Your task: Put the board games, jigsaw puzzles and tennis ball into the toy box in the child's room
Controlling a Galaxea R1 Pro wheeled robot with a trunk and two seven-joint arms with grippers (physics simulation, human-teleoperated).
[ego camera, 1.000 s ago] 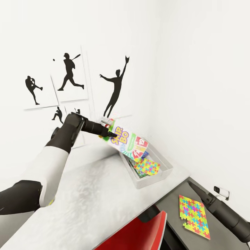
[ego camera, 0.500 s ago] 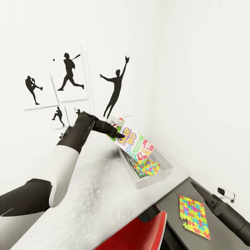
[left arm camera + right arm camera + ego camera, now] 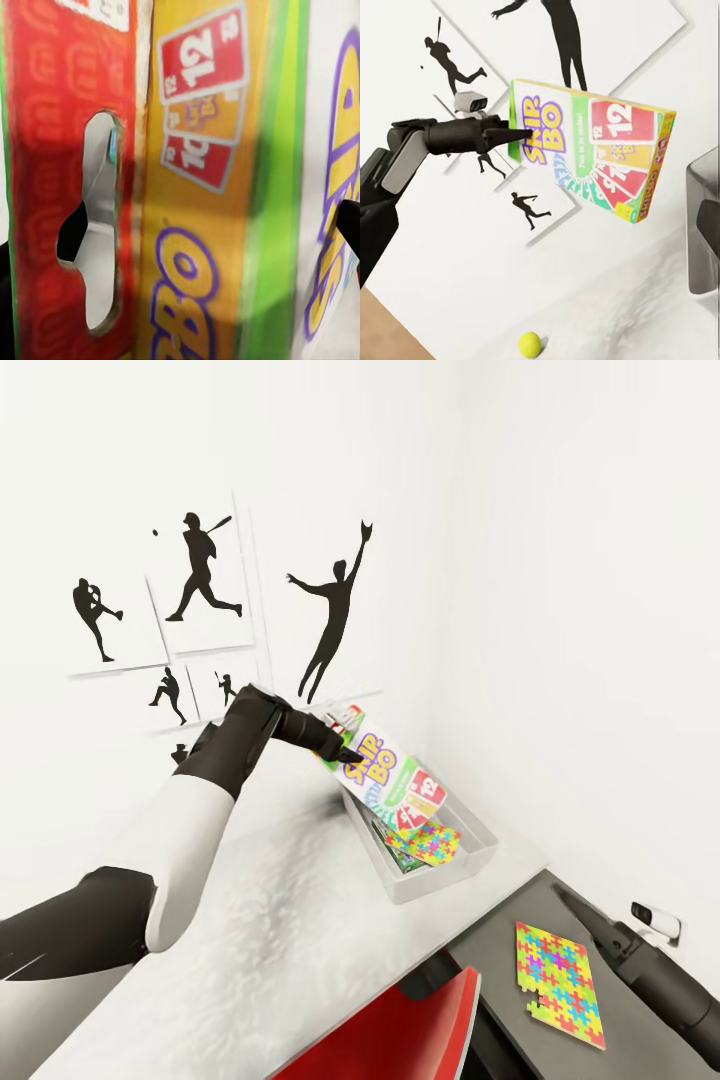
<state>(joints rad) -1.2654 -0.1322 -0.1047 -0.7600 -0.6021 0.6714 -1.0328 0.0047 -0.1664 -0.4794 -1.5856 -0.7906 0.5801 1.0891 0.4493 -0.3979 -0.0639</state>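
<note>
Above the toy box point(image 3: 470, 860) — left gripper point(image 3: 345, 752) clamped on tilted SKIP-BO game point(image 3: 390, 780) | right gripper point(image 3: 560, 895) near right — fingers' state unclear.

- Head view looks down over the bench point(image 3: 300, 920) toward the wall corner
- Left wrist view sits right against the SKIP-BO box point(image 3: 225, 180)
- Right wrist view, further off, shares that box
</note>
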